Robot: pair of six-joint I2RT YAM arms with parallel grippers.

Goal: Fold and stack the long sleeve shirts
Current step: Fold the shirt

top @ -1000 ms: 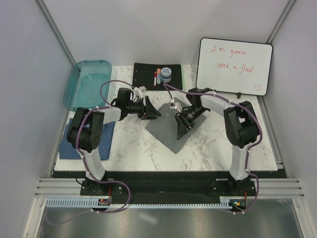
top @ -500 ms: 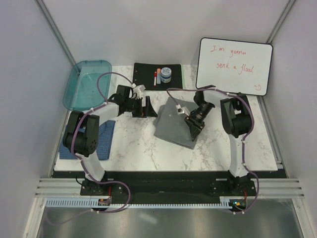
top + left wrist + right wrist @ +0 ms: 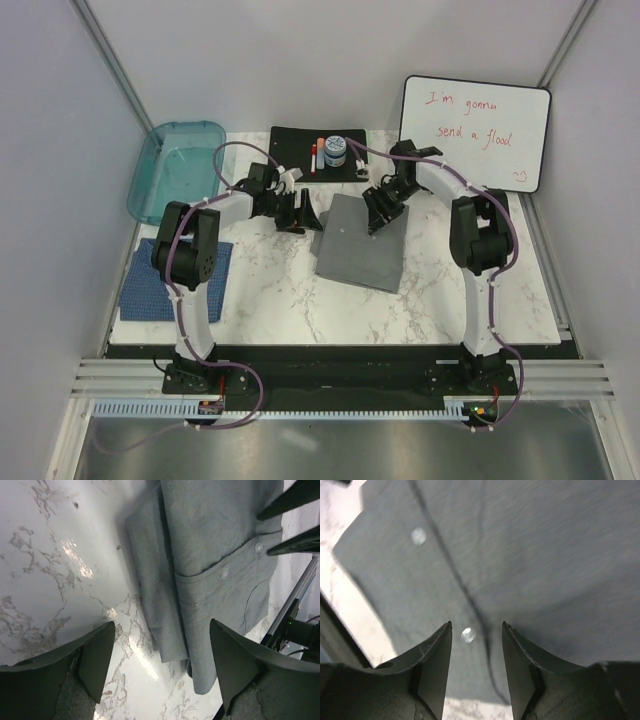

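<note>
We hold our left gripper [image 3: 305, 215] beside the grey shirt [image 3: 360, 250] and our right gripper [image 3: 377, 215] over it, both jaws apart.

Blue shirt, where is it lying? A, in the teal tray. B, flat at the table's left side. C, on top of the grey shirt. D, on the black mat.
B: the blue shirt lies flat at the left side of the table, apart from the grey shirt and outside the teal tray.
</note>
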